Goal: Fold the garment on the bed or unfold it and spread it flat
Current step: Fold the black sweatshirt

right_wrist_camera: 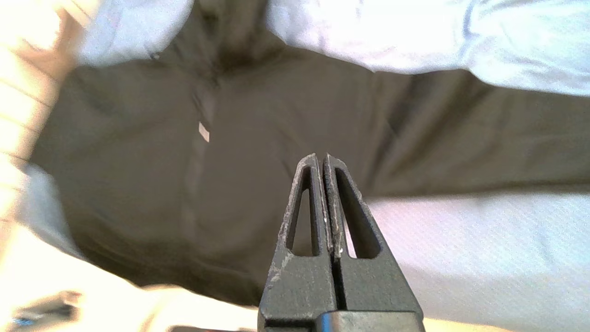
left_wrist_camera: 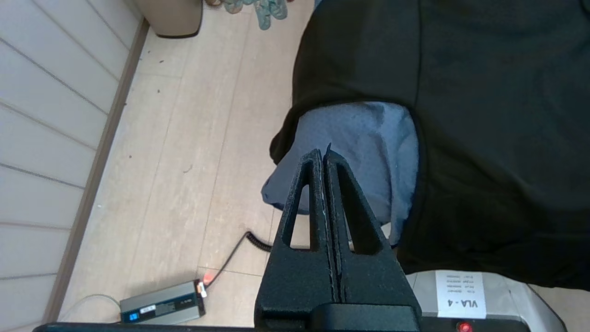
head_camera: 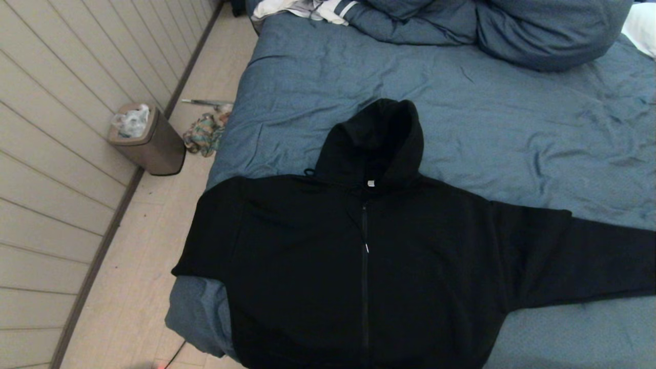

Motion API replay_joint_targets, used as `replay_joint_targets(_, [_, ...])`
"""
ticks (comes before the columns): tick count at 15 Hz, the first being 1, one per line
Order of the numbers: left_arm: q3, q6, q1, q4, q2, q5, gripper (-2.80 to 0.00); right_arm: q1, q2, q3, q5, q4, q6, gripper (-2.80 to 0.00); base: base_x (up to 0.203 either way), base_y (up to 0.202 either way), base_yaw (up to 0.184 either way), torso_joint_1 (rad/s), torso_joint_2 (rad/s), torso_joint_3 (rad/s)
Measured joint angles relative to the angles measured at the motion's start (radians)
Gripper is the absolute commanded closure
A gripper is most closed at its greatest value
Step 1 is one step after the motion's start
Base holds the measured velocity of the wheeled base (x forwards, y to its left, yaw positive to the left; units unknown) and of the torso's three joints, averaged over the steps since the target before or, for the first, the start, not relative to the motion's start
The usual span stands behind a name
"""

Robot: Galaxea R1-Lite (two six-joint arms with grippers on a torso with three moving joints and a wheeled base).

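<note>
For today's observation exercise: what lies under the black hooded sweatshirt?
Under the garment lies the bed, its wrinkled blue cover showing beyond the hood. Whatever the fabric covers stays hidden.

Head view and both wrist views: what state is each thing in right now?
garment: spread face up, zip closed, hood flat, one sleeve out across the bed, the other shoulder draped over the bed's edge.
bed: duvet wrinkled, bedding heaped at the far end.
bin: upright on the floor by the wall, plastic bag inside.
left tool: shut, empty, above the bed's corner.
right tool: shut, empty, above the garment.
</note>
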Motion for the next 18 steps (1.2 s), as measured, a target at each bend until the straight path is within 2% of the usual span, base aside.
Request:
replay_joint_targets(2, [0.0,0.0,0.0,0.001,0.0,0.0,0.0,0.0,0.217,-0.157,0.004,0.034,0.078,0.0,0.0,0.0,0.0,0.0,0.0,0.0])
replay_joint_targets(5, [0.0,0.0,0.0,0.0,0.0,0.0,0.0,-0.013,0.614,-0.415,0.024,0.157,0.166,0.0,0.0,0.0,0.0,0.0,0.0,0.0])
replay_joint_targets(7, [0.0,0.0,0.0,0.0,0.0,0.0,0.0,-0.061,0.853,-0.548,0.053,0.236,0.19,0.0,0.0,0.0,0.0,0.0,0.0,0.0])
replay_joint_targets(8, [0.0,0.0,0.0,0.001,0.0,0.0,0.0,-0.119,0.961,-0.6,0.074,0.264,0.176,0.0,0.0,0.0,0.0,0.0,0.0,0.0])
replay_joint_targets(11, [0.0,0.0,0.0,0.0,0.0,0.0,0.0,-0.442,1.217,-0.738,0.183,0.32,0.055,0.0,0.0,0.0,0.0,0.0,0.0,0.0])
replay_joint_targets(14, [0.0,0.0,0.0,0.0,0.0,0.0,0.0,-0.745,1.489,-0.952,0.308,0.429,-0.159,0.0,0.0,0.0,0.0,0.0,0.0,0.0])
replay_joint_targets(16, [0.0,0.0,0.0,0.0,0.0,0.0,0.0,-0.877,1.663,-1.118,0.356,0.502,-0.29,0.0,0.0,0.0,0.0,0.0,0.0,0.0])
replay_joint_targets(18, [0.001,0.0,0.0,-0.002,0.0,0.0,0.0,-0.96,1.819,-1.28,0.379,0.537,-0.372,0.0,0.0,0.0,0.0,0.0,0.0,0.0])
